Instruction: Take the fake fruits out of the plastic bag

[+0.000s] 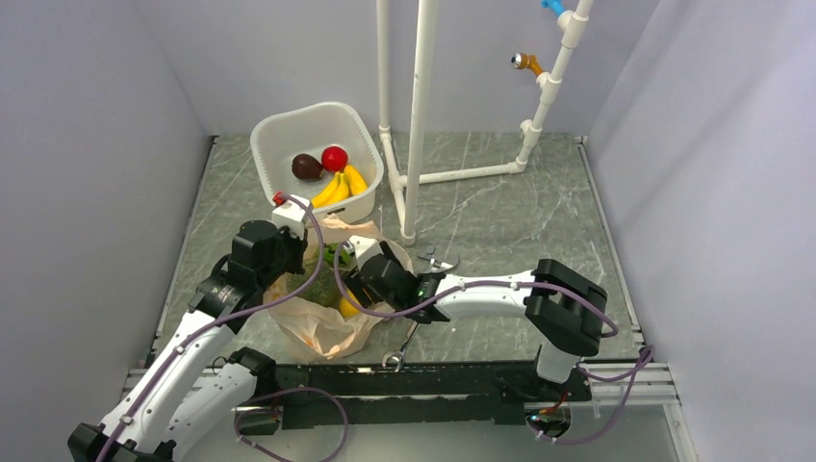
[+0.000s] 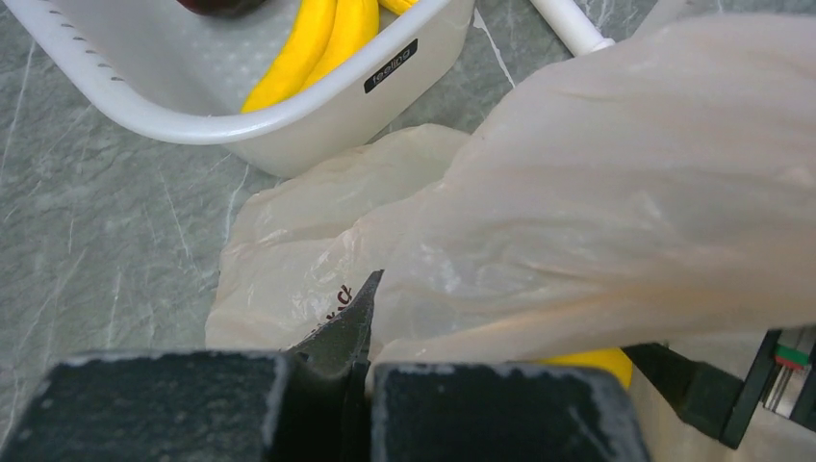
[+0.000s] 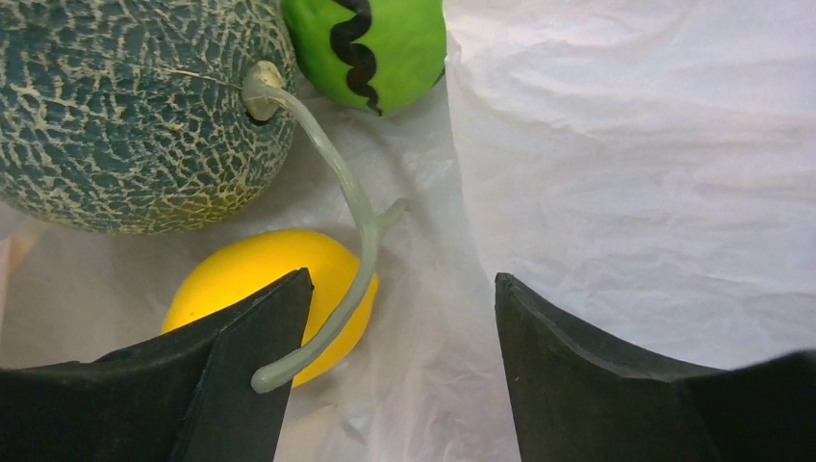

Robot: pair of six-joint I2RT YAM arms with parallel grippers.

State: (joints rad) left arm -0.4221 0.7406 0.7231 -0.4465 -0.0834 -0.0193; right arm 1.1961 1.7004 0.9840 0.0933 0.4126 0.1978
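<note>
The plastic bag lies crumpled in front of the white tub, its mouth lifted. My left gripper is shut on the bag's stretched film, at the bag's far left edge. My right gripper stands open inside the bag mouth, with only bag film between its fingers. Three fake fruits lie in the bag: a dark green netted melon, a bright green striped ball and a yellow ball. The melon's pale stem curves across my left finger. A banana bunch lies in the tub.
The white tub stands at the back left and also holds a red ball and a dark maroon fruit. A white pipe frame rises just right of it. A metal tool lies near the front edge.
</note>
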